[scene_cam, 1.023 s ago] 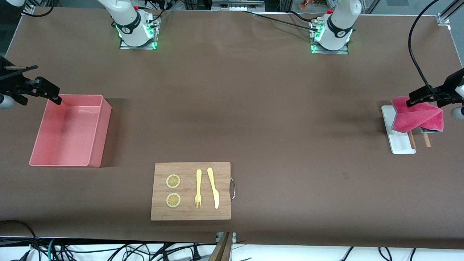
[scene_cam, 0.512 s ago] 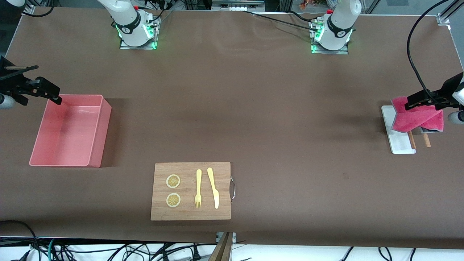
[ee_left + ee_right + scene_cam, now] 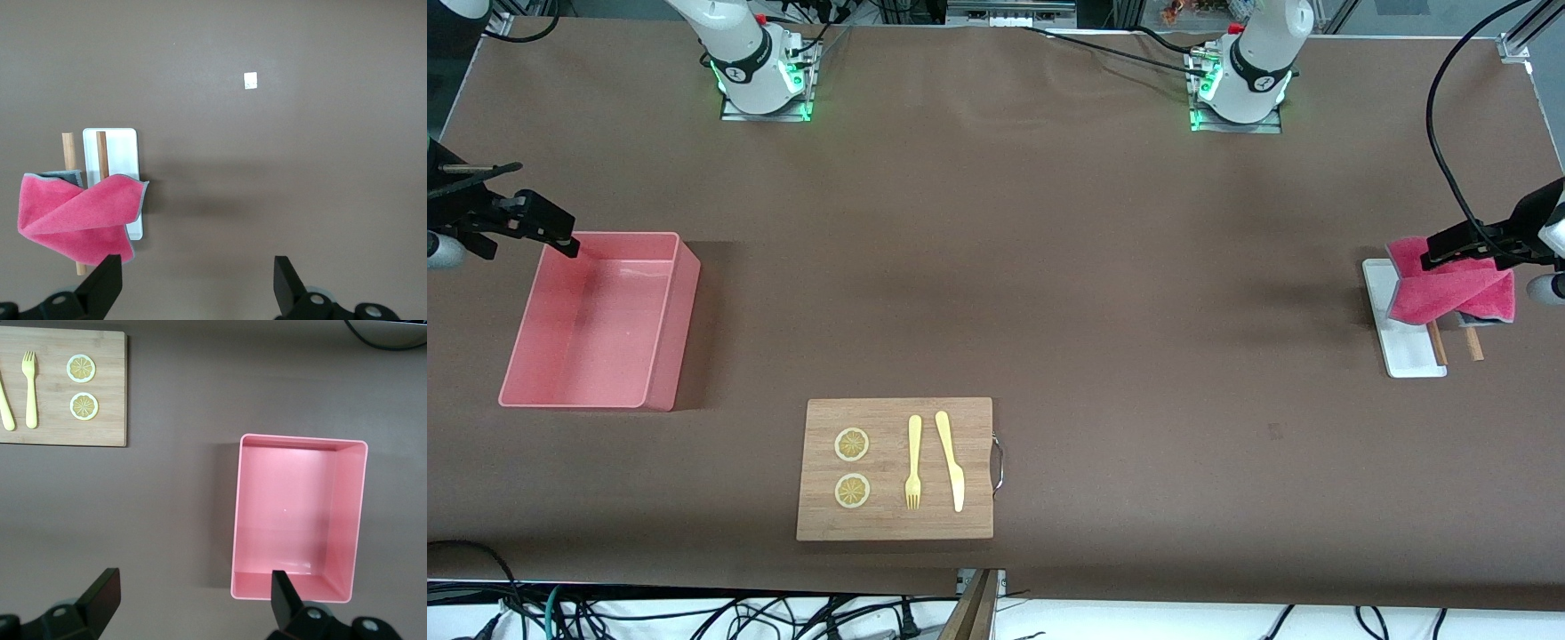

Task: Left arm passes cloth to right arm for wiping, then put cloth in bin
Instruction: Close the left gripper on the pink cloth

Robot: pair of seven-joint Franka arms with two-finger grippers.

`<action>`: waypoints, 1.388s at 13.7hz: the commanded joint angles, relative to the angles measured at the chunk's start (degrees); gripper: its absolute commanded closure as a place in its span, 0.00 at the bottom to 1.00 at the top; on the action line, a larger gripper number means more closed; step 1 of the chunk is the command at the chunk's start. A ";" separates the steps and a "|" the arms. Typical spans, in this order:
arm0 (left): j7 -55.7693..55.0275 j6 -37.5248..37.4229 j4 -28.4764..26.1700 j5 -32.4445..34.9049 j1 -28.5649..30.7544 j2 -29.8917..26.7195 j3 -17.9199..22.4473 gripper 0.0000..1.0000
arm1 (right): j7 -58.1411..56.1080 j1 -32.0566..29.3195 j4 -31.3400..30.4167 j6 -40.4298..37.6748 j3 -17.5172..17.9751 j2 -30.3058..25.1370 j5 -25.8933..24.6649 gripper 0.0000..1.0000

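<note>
The magenta cloth (image 3: 1449, 289) lies crumpled at the left arm's end of the table, draped over a flat white tray (image 3: 1409, 351) and two wooden sticks (image 3: 1474, 343). My left gripper (image 3: 1463, 244) hovers over the cloth's edge. In the left wrist view it (image 3: 197, 287) is open and empty, with the cloth (image 3: 73, 220) beside one finger. The light pink bin (image 3: 596, 320) stands empty at the right arm's end. My right gripper (image 3: 538, 220) hangs over the bin's corner. In the right wrist view it (image 3: 193, 597) is open and empty, with the bin (image 3: 293, 513) partly beneath it.
A wooden board (image 3: 894, 516) with two lemon slices, a yellow fork and a yellow knife lies near the table's front edge. It also shows in the right wrist view (image 3: 63, 433). A small white tag (image 3: 250, 81) lies on the brown table.
My left gripper has shifted slightly over the cloth. The cloth, the bin and my right gripper have not moved.
</note>
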 commanded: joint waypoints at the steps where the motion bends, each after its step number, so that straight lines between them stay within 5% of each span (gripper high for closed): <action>1: -0.26 -1.11 1.31 -0.57 0.52 0.45 0.00 0.00 | -0.23 -0.14 1.19 -0.06 -0.10 0.65 0.56 0.00; 6: 4.54 -0.85 0.17 -3.91 6.83 2.20 0.00 0.00 | -0.23 0.03 1.19 -0.14 -0.01 0.83 0.47 0.00; 12: 19.68 -0.76 0.34 -5.67 20.63 12.21 0.00 0.00 | -0.05 -0.05 1.19 -0.14 -0.01 1.00 0.56 0.00; 19: 32.15 0.47 0.87 2.21 20.03 17.58 -0.17 0.00 | -0.05 0.03 1.10 -0.06 0.25 0.74 0.64 0.00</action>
